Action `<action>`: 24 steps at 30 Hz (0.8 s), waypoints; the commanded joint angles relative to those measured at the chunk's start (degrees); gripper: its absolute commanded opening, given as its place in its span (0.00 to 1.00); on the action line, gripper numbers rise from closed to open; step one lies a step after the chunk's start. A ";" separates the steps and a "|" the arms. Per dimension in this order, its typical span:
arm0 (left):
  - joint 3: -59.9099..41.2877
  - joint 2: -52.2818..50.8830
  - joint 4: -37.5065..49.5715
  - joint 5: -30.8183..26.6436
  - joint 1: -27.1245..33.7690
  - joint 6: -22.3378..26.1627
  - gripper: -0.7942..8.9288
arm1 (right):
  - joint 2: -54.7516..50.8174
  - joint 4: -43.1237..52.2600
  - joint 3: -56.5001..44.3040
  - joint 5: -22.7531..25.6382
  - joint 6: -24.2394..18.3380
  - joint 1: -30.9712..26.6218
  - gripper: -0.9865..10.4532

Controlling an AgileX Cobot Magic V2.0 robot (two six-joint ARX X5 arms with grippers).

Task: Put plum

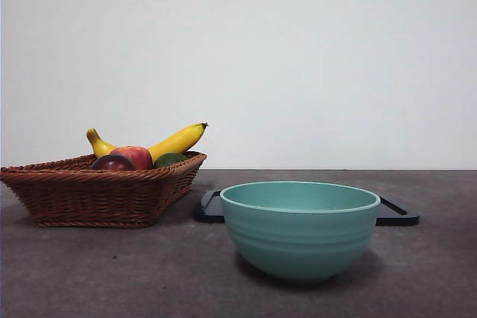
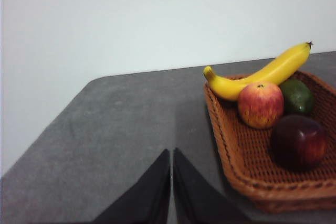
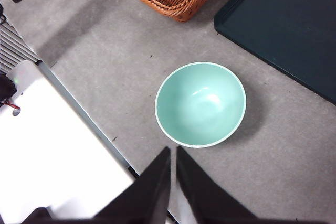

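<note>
The left end effector (image 2: 171, 182) hung with its two black jaws pressed together, holding nothing, over bare grey surface (image 2: 121, 129) just beside the wicker basket (image 2: 231, 145). The right end effector (image 3: 173, 182) was likewise closed and empty, high above the surface, with the teal bowl (image 3: 200, 103) below it.

The plum (image 2: 298, 141) lay in the basket, near its front rim: round, glossy, dark maroon, nearly black, with a redder sheen on one side. Behind it in the basket sat one red-and-yellow peach-like fruit (image 2: 261, 104), one dark green fruit (image 2: 297, 96) and one yellow banana (image 2: 262, 74) along the back. Beyond the basket stood one bowl, empty, and one dark flat tray (image 3: 283, 30), the tray lying behind the bowl in the front view.
</note>
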 commanded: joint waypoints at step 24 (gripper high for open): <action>-2.71 -0.07 -6.51 -0.07 0.11 0.04 0.09 | 0.42 0.66 0.81 0.00 -0.61 0.31 0.09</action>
